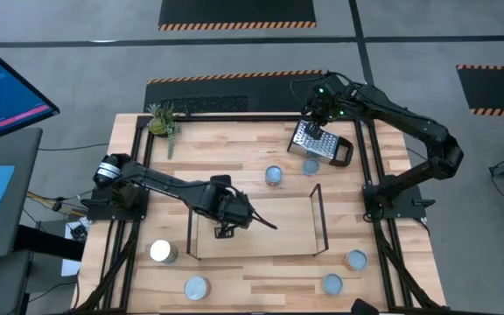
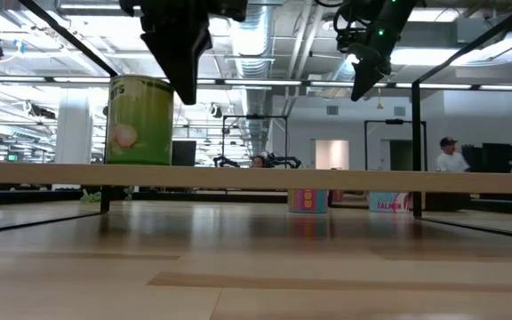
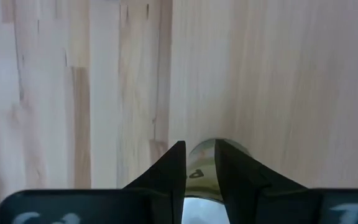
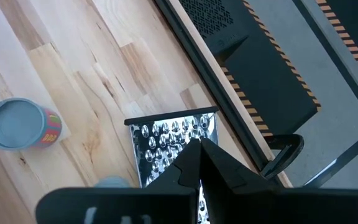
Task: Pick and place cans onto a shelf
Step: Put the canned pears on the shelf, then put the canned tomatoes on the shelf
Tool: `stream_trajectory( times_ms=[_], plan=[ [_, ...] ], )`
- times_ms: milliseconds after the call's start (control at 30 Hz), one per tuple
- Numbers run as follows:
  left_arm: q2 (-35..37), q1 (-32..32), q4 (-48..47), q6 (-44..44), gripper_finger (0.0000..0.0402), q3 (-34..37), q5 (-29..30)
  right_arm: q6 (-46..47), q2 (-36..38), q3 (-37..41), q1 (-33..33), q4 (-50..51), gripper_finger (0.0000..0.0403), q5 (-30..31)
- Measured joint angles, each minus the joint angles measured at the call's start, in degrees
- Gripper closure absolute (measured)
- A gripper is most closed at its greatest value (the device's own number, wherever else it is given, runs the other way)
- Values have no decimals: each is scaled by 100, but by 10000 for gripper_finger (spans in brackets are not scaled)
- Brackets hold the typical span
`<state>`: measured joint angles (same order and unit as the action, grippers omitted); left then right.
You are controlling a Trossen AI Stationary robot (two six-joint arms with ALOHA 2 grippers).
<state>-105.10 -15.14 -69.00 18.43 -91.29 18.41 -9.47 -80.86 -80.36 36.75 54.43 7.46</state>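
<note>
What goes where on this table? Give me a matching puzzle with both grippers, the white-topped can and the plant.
Things:
1. left gripper
2. right gripper
3. white-topped can
4. plant

Places:
A. above the grater
B. over the shelf
C. corner of the table
D. just outside the shelf's left end

Pairs: 1-B, 2-A, 3-D, 4-C

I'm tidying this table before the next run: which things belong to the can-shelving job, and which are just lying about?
Job: wire shelf; green-label can on the shelf by the left gripper; six cans on the table.
Lying about: grater under the right gripper; small plant.
</note>
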Motion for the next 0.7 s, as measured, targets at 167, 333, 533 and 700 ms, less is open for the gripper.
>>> stream_trajectory(
  times_ms=[167, 333, 533, 700],
  plan=[
    [0, -2, -99, 35, 326, 0, -30, 0, 0, 0, 0, 0, 370, 0],
    [2, -2, -136, 131, 326, 0, -73, 0, 0, 0, 0, 2, 370, 0],
    [2, -6, -248, 123, 326, -177, 44, 0, 0, 0, 0, 2, 370, 0],
    [9, -107, -408, -381, 326, -1152, 609, 0, 0, 0, 0, 103, 370, 0]
  ],
)
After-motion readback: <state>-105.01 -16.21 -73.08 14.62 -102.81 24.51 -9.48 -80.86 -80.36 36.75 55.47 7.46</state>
